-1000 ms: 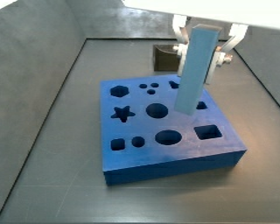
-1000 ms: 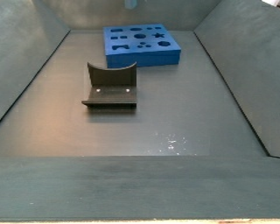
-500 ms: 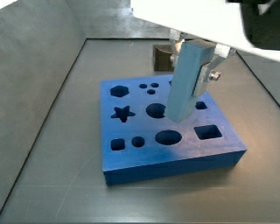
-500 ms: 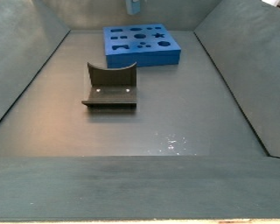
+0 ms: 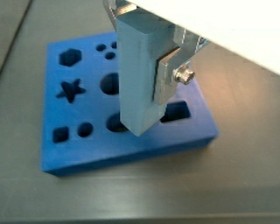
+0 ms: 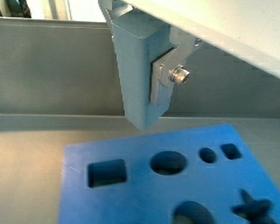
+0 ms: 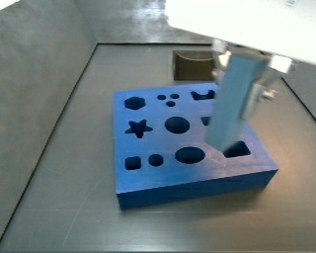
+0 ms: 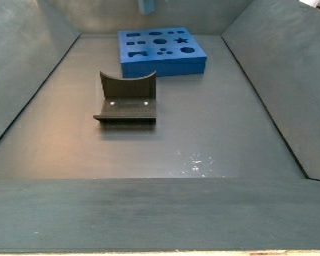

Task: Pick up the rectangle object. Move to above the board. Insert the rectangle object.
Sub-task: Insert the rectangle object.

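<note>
The rectangle object (image 7: 237, 97) is a long pale blue-grey bar, held upright with my gripper (image 7: 257, 87) shut on its upper part. Its lower end hangs over the near right part of the board (image 7: 154, 183), by the dark rectangular hole (image 7: 236, 150); I cannot tell whether it touches. In both wrist views the bar (image 5: 139, 79) (image 6: 136, 70) fills the space between the jaws of the gripper (image 5: 143, 80) (image 6: 140, 80). One silver finger (image 5: 166, 74) (image 6: 164, 80) presses its side and the other is hidden behind it. The bright-blue board (image 5: 90, 153) (image 6: 154, 188) lies below.
The fixture (image 7: 192, 65) stands on the floor behind the board, seen nearer the camera as the fixture (image 8: 125, 100) in a side view, with the board (image 8: 160, 58) beyond it. Grey sloping walls (image 8: 23, 90) surround the dark floor (image 8: 190, 150).
My gripper has carried the bar to the right and toward the board's near right corner, and the bar's lower end now sits lower, by the rectangular hole.
</note>
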### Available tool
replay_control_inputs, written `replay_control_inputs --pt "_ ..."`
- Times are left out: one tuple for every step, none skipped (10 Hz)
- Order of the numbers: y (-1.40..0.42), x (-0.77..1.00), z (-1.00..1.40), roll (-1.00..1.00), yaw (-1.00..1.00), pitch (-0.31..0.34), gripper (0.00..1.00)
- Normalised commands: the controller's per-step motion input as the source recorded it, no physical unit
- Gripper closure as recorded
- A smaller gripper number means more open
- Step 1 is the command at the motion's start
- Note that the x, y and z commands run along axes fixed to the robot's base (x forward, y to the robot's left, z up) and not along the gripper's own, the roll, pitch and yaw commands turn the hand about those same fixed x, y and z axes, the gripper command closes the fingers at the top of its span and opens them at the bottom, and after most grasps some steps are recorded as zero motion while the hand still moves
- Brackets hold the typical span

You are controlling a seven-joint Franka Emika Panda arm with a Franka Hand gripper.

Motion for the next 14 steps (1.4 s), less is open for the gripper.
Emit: replay_control_inputs --pt "-0.01 0.07 0.00 0.00 -0.04 0.000 1.00" --pt "0.02 0.83 0.00 -0.15 -0.21 0.274 1.00" --pt "0.04 0.98 0.07 -0.31 -0.07 0.337 1.00" --pt "0.03 0.95 0.02 -0.34 -0.07 0.360 1.00" --pt "0.03 0.93 0.00 -0.33 -0.07 0.389 1.00" --pt "0.04 0.93 0.00 -0.37 -0.04 0.394 1.00" --pt "0.20 0.85 0.00 -0.48 0.00 0.429 1.00" --pt "0.20 0.36 0.05 -0.36 -0.05 0.237 1.00" --pt "0.00 0.00 0.00 0.00 -0.04 0.000 1.00" --pt "0.29 0.00 0.00 -0.32 0.00 -0.009 1.00" --pt "0.70 0.08 0.00 -0.99 0.04 0.089 1.00" --pt "0.64 0.00 0.00 -0.85 0.16 0.000 1.00" --pt "0.00 0.01 0.00 0.00 0.01 0.000 1.00" --pt "-0.02 0.20 0.00 0.03 -0.16 0.046 1.00"
